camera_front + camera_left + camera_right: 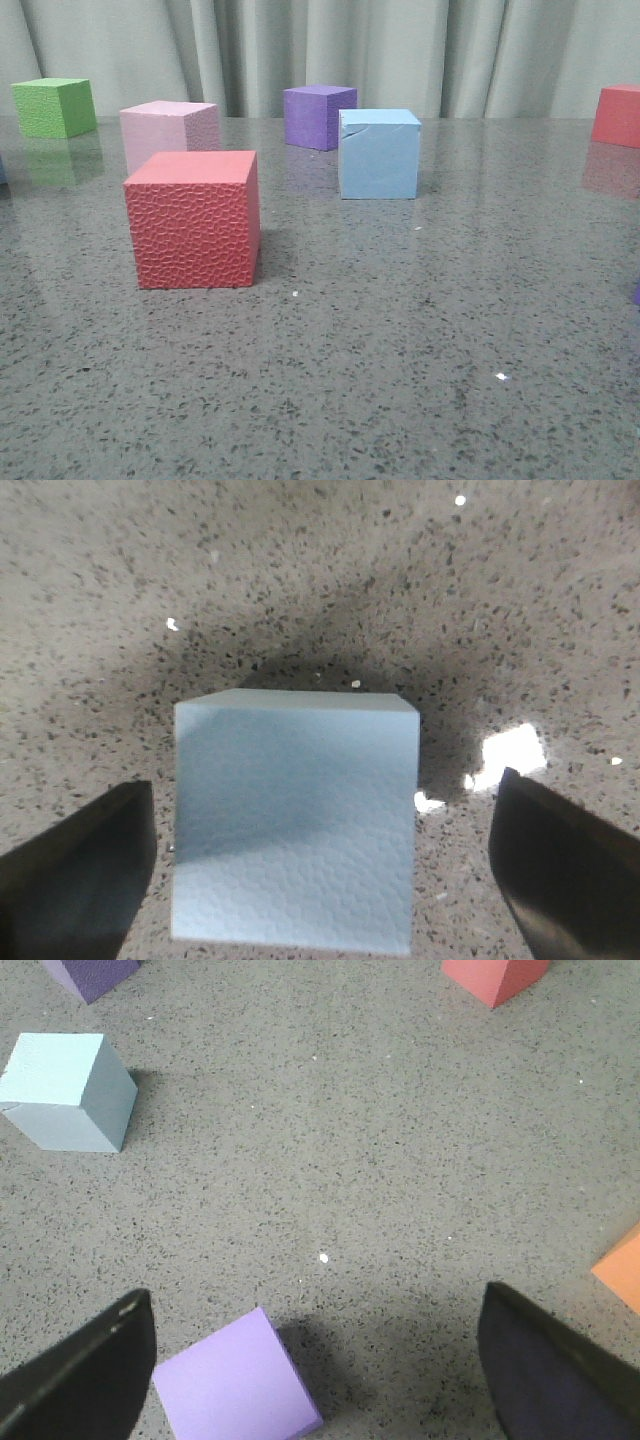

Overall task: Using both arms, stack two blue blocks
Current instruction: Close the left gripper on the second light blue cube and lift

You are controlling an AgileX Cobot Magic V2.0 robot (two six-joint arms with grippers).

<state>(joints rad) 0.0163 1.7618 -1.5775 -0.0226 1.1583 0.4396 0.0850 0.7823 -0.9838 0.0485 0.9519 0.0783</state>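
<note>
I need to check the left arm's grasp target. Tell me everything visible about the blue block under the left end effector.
The blue block is a pale sky-blue cube with a finely pebbled, foam-like surface. It sits flat on the speckled grey table, edges intact. It lies between the open fingers of the left end effector, with a gap on each side; neither finger touches it.

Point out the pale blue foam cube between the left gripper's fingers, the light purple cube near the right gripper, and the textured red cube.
Pale blue foam cube [295, 820], left wrist view, top face.
Light purple cube [235, 1380], right wrist view, top face.
Textured red cube [190, 235], front view, front face.
</note>
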